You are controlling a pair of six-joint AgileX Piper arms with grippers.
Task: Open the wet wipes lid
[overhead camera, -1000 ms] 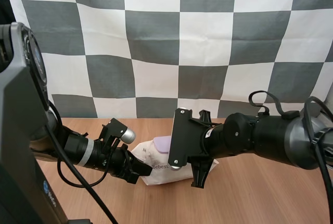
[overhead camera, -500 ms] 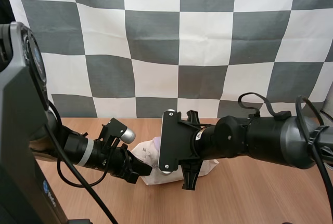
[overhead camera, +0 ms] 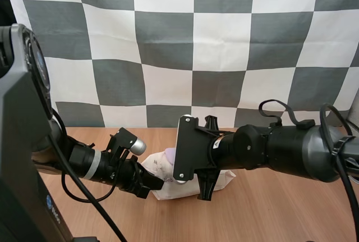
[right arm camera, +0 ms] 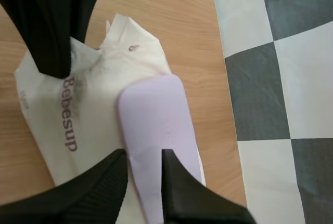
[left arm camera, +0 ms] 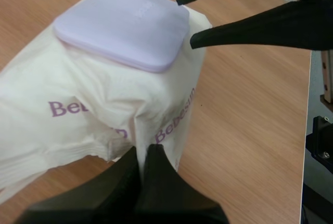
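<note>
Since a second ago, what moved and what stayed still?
My right pincer slid to my left over the wet wipes pack, then eased back a little. Its open tips now sit at the edge of the purple lid, and it has gripped nothing. My left pincer stayed shut on the pack's wrapper. The pack stayed put and the lid stayed closed.

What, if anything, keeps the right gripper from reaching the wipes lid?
Likely nothing, so yes. The right gripper is open with its tips at one end of the lid. The left gripper pinches the pack by its wrapper, away from the lid, leaving it uncovered.
</note>
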